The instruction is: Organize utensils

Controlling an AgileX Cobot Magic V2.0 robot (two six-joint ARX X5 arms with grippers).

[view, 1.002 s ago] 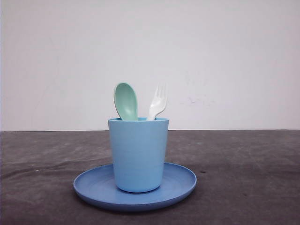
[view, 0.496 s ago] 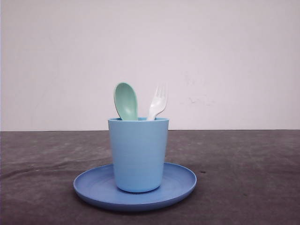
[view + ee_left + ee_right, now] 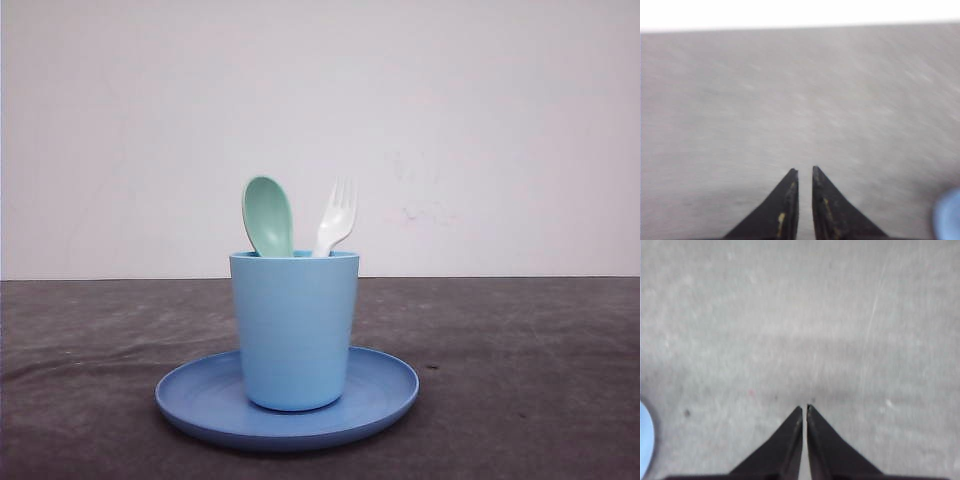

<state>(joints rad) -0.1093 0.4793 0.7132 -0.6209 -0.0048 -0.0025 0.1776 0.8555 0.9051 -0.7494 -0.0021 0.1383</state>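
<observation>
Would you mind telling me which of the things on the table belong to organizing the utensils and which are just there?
Belong to the job:
- spoon, standing in the cup
- fork, standing in the cup

Just there:
- cup, upright on the plate
- plate, on the table

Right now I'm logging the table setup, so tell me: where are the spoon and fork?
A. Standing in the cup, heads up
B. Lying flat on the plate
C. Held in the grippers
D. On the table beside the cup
A. The mint-green spoon and the white fork stick up out of the light blue cup, which stands on the blue plate.
</observation>
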